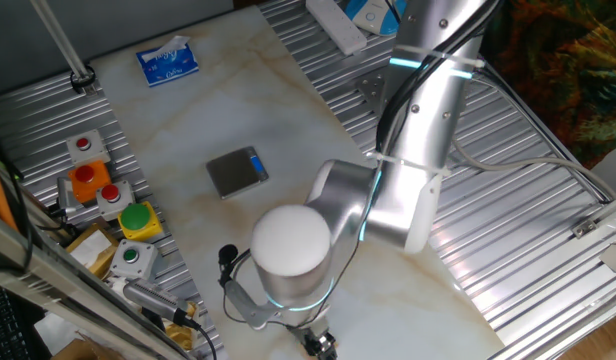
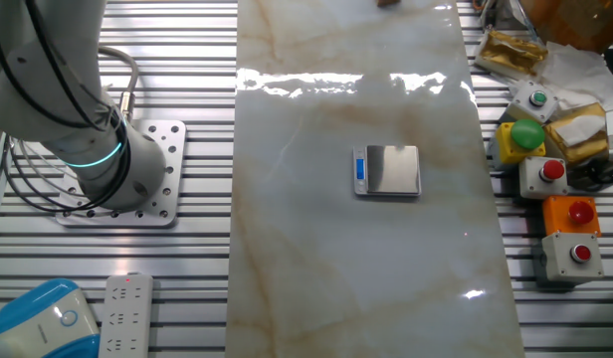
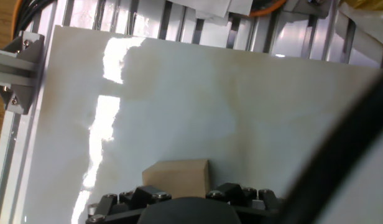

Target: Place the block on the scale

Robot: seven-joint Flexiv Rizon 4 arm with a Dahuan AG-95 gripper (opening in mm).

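Observation:
The block (image 3: 176,176), a small tan wooden cube, lies on the marble top at the bottom of the hand view, right between my gripper's (image 3: 179,191) two dark fingers (image 3: 232,190). The fingertips are hidden, so I cannot tell whether they press on it. In one fixed view the gripper (image 1: 318,346) is low at the table's near edge, mostly hidden under the arm, and the block is hidden. The scale (image 1: 237,171), a grey plate with a blue strip, sits mid-table, well away from the gripper. It also shows in the other fixed view (image 2: 388,170).
A blue-and-white printed box (image 1: 168,61) lies at the far corner. Button boxes in red, orange and green (image 1: 108,190) and a yellowish cardboard box (image 1: 93,248) line the table's side. A power strip (image 2: 125,314) lies by the arm's base (image 2: 127,184).

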